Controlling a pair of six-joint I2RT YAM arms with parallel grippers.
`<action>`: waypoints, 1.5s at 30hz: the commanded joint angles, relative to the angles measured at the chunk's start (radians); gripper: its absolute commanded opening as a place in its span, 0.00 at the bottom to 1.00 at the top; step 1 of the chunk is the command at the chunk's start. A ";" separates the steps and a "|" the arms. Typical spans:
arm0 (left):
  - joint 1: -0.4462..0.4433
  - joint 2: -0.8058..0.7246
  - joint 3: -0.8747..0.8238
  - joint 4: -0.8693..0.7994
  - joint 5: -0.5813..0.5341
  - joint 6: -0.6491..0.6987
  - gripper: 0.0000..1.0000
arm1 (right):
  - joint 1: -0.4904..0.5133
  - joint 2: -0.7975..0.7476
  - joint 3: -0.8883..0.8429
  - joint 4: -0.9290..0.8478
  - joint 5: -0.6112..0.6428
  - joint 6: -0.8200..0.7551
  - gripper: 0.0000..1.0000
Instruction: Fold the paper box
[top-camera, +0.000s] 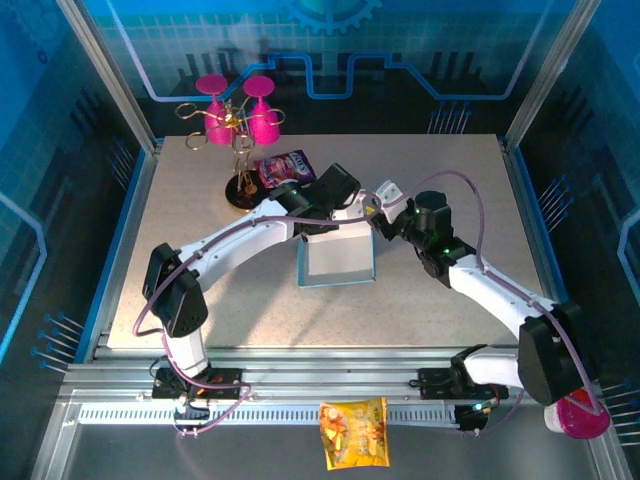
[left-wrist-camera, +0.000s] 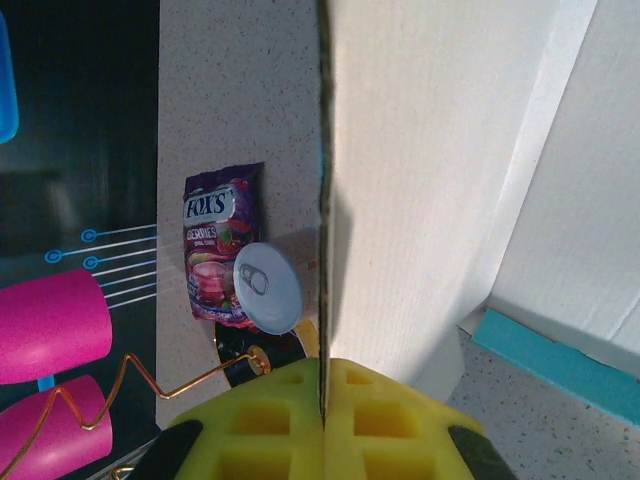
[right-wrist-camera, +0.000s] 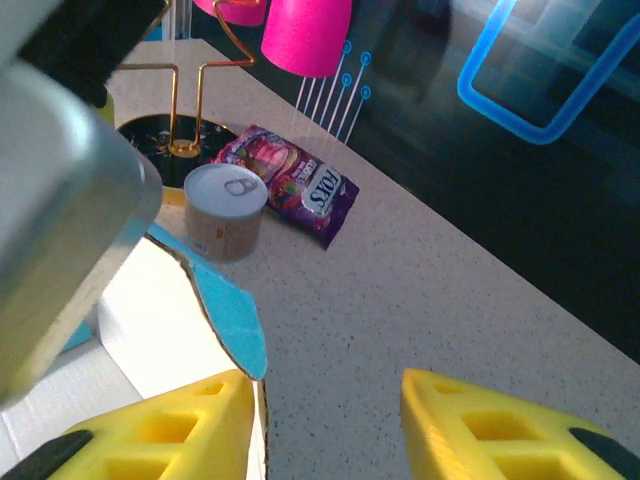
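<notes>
L end effector (left-wrist-camera: 323, 378) pinches paper box (left-wrist-camera: 430, 170) wall; R end effector (right-wrist-camera: 328, 398) spread; box half-formed, flaps left to fold.

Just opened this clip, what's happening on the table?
Both arms are working on the light blue paper box. The left gripper is clamped on a whitish panel of it. The right gripper is open, with a blue-edged flap just beside one finger. The box is only partly folded.

Speckled beige table (top-camera: 229, 320): wire glass stand (top-camera: 240, 193) at the back, purple candy packet (top-camera: 287, 166) and can (right-wrist-camera: 226, 210) just beside it, paper box (top-camera: 338, 262) nearby.
</notes>
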 joint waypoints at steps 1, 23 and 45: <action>0.006 -0.047 -0.015 -0.009 0.027 -0.001 0.00 | 0.007 0.028 0.001 0.045 -0.038 0.016 0.40; 0.014 -0.071 0.101 0.022 -0.102 -0.328 0.54 | 0.041 0.089 0.043 0.036 -0.037 0.045 0.00; 0.748 -0.359 -0.381 -0.009 0.916 -1.600 0.61 | 0.010 0.078 0.010 0.025 -0.174 0.014 0.00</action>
